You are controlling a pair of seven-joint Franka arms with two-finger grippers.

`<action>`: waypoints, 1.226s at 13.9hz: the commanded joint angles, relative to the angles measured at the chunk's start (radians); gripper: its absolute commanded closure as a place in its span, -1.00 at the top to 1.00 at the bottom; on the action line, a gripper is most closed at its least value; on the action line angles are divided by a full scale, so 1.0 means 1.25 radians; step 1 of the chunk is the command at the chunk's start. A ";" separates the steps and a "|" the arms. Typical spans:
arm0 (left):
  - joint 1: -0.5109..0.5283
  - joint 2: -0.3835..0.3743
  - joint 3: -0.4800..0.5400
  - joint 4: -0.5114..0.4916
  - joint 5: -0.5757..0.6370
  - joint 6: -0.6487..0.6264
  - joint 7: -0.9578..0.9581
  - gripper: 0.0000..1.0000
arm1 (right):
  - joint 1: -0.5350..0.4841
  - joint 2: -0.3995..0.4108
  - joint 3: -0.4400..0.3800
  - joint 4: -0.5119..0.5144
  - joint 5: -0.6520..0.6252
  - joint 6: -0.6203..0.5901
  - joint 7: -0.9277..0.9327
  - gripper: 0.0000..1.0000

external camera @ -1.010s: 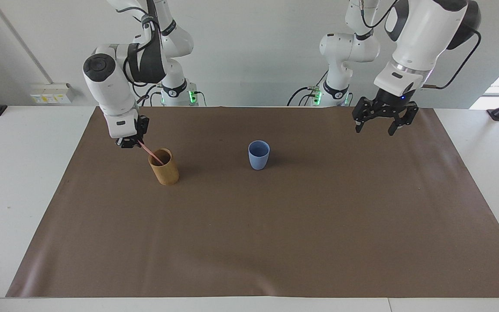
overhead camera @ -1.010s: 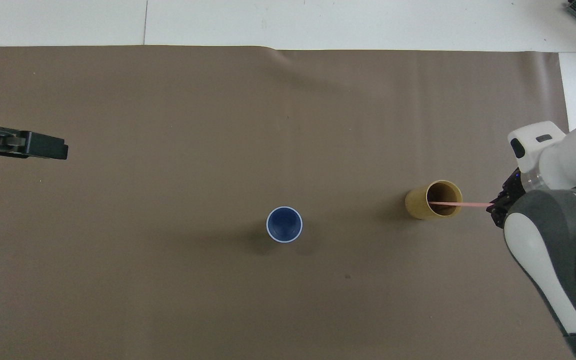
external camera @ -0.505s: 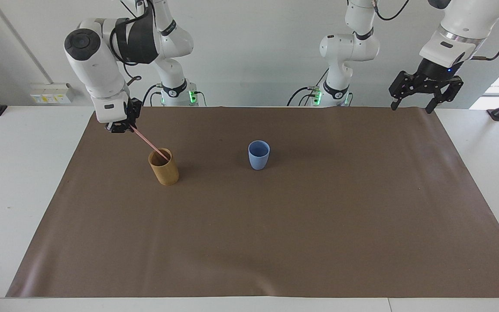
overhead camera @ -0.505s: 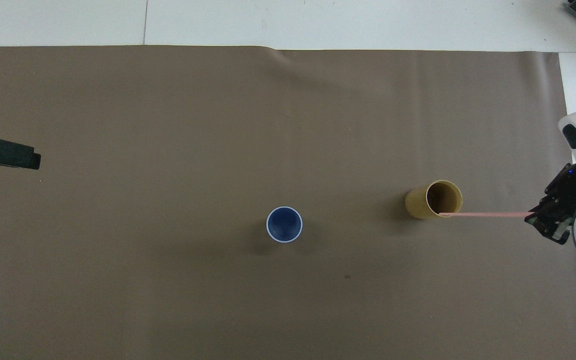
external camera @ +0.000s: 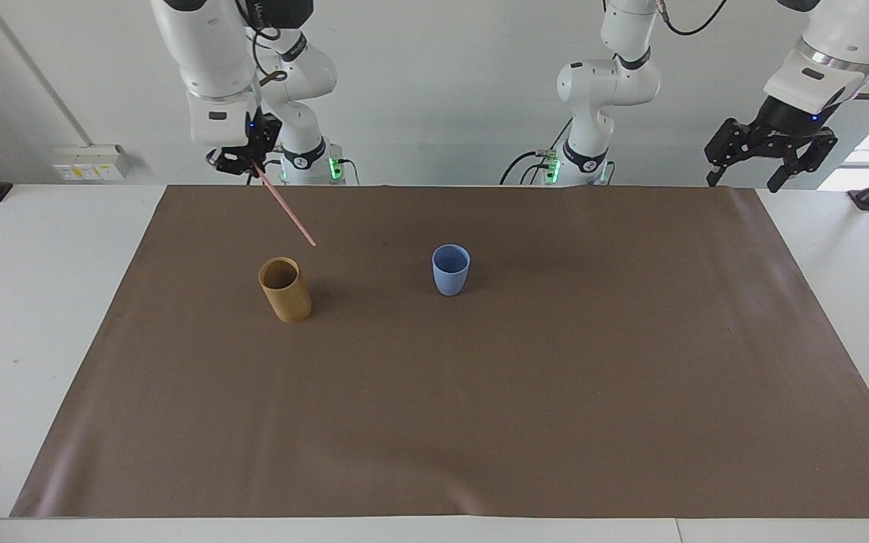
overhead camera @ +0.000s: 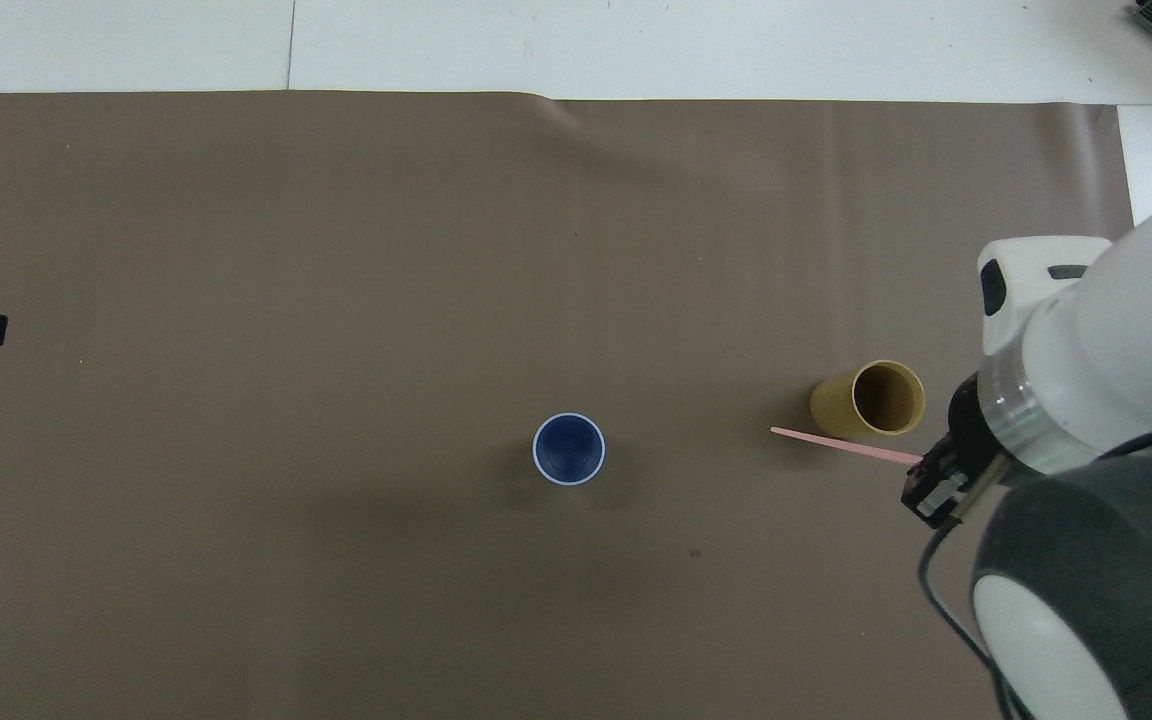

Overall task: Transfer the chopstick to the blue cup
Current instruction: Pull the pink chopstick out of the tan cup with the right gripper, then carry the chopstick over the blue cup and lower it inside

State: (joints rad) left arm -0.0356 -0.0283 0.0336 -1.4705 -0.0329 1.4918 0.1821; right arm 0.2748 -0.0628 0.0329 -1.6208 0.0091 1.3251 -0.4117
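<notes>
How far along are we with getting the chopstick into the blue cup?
Done: the chopstick is out of the tan wooden cup, clear of its rim. In hand: the right gripper is shut on its upper end, holding it tilted in the air above the mat. Left: carry it over the blue cup, which stands empty, and lower it in. The left gripper waits open, raised at its end.
</notes>
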 commanded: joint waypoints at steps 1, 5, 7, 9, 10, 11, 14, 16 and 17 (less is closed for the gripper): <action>0.008 0.002 -0.011 0.015 -0.002 -0.018 0.014 1.00 | 0.019 0.017 0.029 0.008 0.048 0.031 0.129 -1.00; 0.005 0.001 -0.012 0.013 -0.002 -0.018 0.016 1.00 | 0.106 0.045 0.037 0.013 0.088 0.076 0.271 -1.00; 0.005 0.001 -0.013 0.013 -0.002 -0.018 0.016 1.00 | 0.130 0.069 0.039 0.014 0.106 0.099 0.343 -1.00; 0.005 0.001 -0.012 0.013 -0.001 -0.018 0.016 1.00 | 0.170 0.098 0.042 0.015 0.109 0.122 0.384 -1.00; 0.005 0.001 -0.013 0.013 -0.001 -0.018 0.015 1.00 | 0.179 0.110 0.042 0.014 0.109 0.134 0.394 -1.00; 0.005 0.001 -0.012 0.011 -0.002 -0.017 0.014 1.00 | 0.191 0.120 0.044 0.012 0.109 0.140 0.397 -1.00; 0.008 -0.001 -0.013 0.011 -0.002 -0.014 0.003 1.00 | 0.200 0.131 0.042 0.006 0.109 0.167 0.397 -1.00; 0.008 0.001 -0.013 0.011 -0.002 -0.014 0.002 1.00 | 0.201 0.146 0.042 0.002 0.108 0.189 0.397 -1.00; 0.008 0.001 -0.012 0.011 -0.002 -0.014 0.002 1.00 | 0.200 0.150 0.042 -0.010 0.108 0.207 0.397 -1.00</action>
State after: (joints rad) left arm -0.0356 -0.0283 0.0222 -1.4705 -0.0329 1.4918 0.1867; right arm 0.5325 0.1109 0.0839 -1.6223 0.1180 1.5487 0.0706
